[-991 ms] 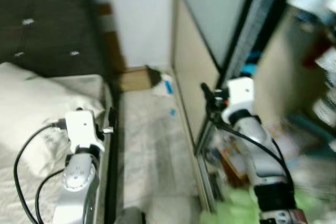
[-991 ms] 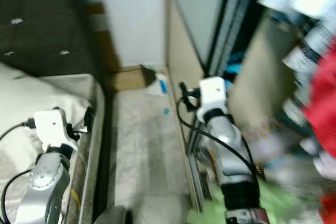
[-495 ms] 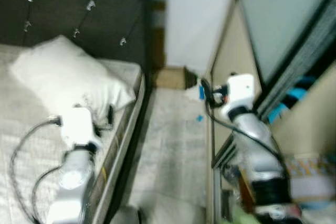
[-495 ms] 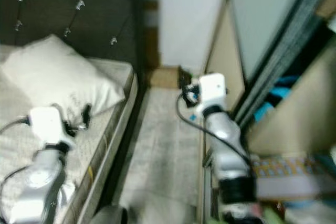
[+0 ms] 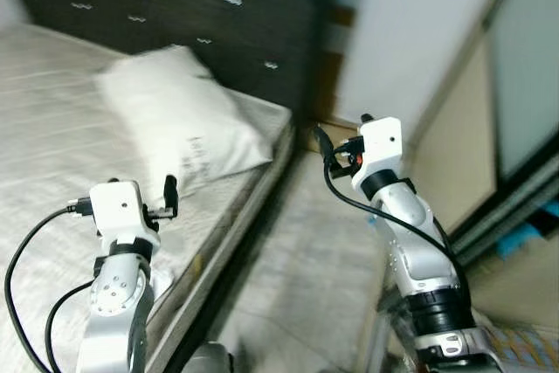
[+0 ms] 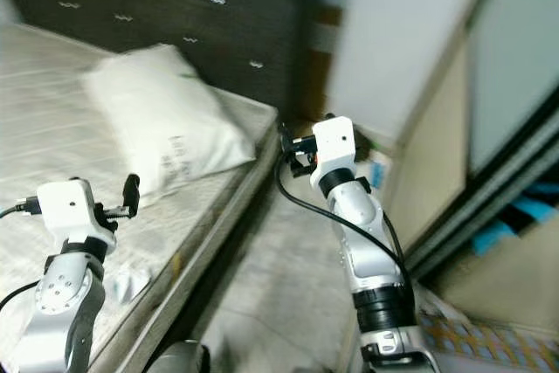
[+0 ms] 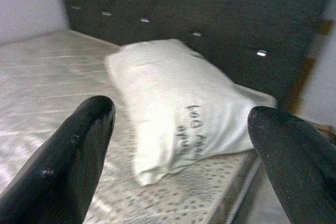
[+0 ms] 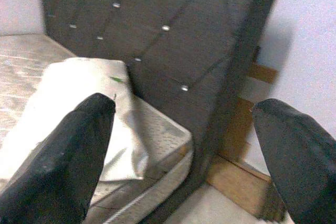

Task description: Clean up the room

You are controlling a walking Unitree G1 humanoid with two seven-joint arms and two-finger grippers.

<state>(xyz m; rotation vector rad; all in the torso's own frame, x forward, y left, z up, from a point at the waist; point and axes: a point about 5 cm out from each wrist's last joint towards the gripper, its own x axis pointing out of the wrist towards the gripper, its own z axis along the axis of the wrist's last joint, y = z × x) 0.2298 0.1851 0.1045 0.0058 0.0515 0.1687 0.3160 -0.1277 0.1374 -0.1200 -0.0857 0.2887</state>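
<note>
Both claws spread and empty. Left gripper point(image 7: 178, 145) hovers over the mattress point(image 5: 52, 120) edge, fingers point(image 7: 68, 161) wide apart in the wrist view, framing the pillow point(image 5: 179, 120). Right gripper point(image 8: 184, 145) is raised over the floor strip point(image 5: 306, 268) between bed and wall, fingers parted too, aimed at the headboard point(image 8: 157, 24) corner. Neither touches anything; arms look held up in a carry-ready pose while the robot turns toward the bed, likely hunting for something to tidy.

Pillow lies skewed on the mattress near the headboard, one corner close to the bed edge, dark print on its side, unreadable. Small crumpled pale scrap point(image 6: 129, 284) sits on the mattress near the left arm, probably litter, can't tell what. Something small, white and blue point(image 6: 377, 169) on the floor behind the right arm, mostly hidden. Closet door point(image 5: 524, 85) along the right, interior cut off; blue item point(image 6: 515, 220) at its bottom blurred. Patterned thing point(image 6: 489, 338) bottom right cropped. Whole head view soft with motion blur.
</note>
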